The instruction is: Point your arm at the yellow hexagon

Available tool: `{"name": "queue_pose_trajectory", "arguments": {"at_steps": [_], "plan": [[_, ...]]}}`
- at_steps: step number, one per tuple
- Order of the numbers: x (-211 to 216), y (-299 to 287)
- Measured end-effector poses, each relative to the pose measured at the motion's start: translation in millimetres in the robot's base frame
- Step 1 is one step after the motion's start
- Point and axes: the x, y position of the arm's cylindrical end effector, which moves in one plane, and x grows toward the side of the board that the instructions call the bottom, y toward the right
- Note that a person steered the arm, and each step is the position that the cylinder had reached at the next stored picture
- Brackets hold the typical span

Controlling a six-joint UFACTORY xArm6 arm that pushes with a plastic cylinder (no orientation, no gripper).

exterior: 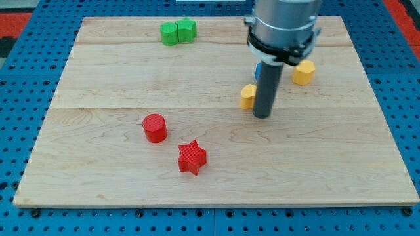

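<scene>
A yellow hexagon (304, 72) lies at the view's upper right of the wooden board (98, 78). A second yellow block (247, 96), shape unclear, lies left of it, partly hidden by my rod. My tip (262, 115) rests on the board just right of that second yellow block and down-left of the yellow hexagon, apart from the hexagon. A blue block (259, 68) shows only as a sliver behind the rod.
Two green blocks (170, 33) (186, 29) sit touching at the view's top. A red cylinder (155, 128) and a red star (191, 157) lie at lower left of centre. A blue pegboard (26, 65) surrounds the board.
</scene>
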Motion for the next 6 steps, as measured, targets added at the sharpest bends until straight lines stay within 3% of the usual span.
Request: {"name": "queue_pose_trajectory", "arguments": {"at_steps": [1, 2, 4, 5, 6], "plan": [[-28.1, -48.5], [-14.5, -33.8], [-60.2, 120.3], [-76.4, 165.8], [-89.5, 155.7]]}}
